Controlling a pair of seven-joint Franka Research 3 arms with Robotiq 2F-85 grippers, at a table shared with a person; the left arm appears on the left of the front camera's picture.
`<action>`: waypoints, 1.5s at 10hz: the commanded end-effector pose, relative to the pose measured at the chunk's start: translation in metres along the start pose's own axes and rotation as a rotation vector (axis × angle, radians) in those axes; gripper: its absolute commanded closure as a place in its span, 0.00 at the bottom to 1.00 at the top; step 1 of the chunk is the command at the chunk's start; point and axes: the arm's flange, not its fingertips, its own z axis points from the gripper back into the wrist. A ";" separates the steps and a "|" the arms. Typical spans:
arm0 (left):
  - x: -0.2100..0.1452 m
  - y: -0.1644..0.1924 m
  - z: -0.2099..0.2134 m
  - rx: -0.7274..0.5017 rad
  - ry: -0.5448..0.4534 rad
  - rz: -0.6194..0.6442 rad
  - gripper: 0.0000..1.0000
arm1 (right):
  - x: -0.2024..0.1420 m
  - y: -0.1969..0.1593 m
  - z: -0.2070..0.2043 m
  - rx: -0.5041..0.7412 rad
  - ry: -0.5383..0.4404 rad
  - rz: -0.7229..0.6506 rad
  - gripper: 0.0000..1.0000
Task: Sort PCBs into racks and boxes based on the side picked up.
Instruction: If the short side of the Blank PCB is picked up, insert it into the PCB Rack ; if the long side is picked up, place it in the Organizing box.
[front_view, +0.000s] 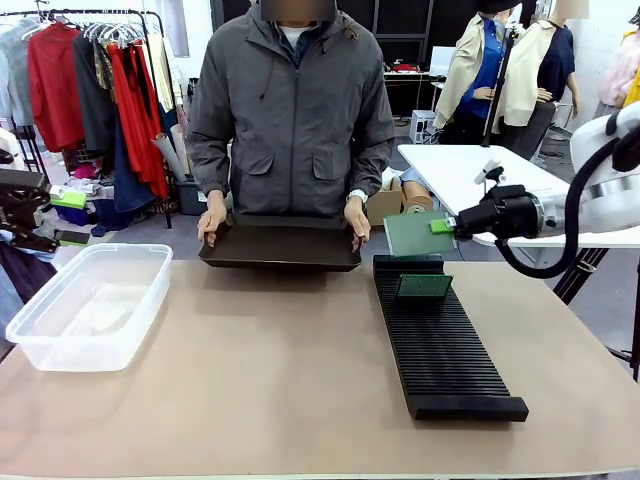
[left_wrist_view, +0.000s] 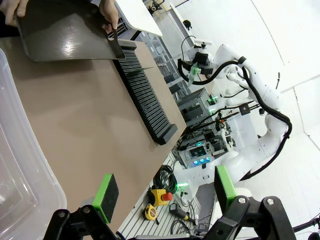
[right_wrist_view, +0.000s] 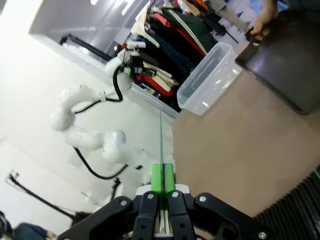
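Observation:
My right gripper (front_view: 443, 226) hangs above the far end of the black rack (front_view: 447, 352), shut on a green PCB (front_view: 417, 233) that shows a plain face to the front camera. In the right wrist view this PCB (right_wrist_view: 161, 142) is a thin edge-on line rising from the closed green pads (right_wrist_view: 162, 178). A second PCB (front_view: 424, 286) stands upright in a slot near the rack's far end. The clear box (front_view: 88, 306) sits at the table's left. My left gripper (left_wrist_view: 165, 192) is open and holds nothing, above the near left table edge beside the box (left_wrist_view: 20, 170).
A person at the far side holds a shallow black tray (front_view: 280, 246) by both ends on the table edge. The same tray (left_wrist_view: 65, 30) and the rack (left_wrist_view: 145, 92) appear in the left wrist view. A white table (front_view: 470, 170) stands behind at the right.

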 end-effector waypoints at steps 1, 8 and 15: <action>-0.001 -0.003 0.001 -0.001 0.005 0.002 0.00 | -0.026 -0.006 0.009 -0.037 0.000 0.136 1.00; -0.001 -0.003 0.001 -0.001 0.005 0.002 0.00 | -0.098 -0.044 0.027 -0.013 -0.123 0.493 1.00; -0.001 -0.003 0.001 -0.001 0.005 0.002 0.00 | -0.134 -0.089 0.053 -0.141 -0.075 0.574 1.00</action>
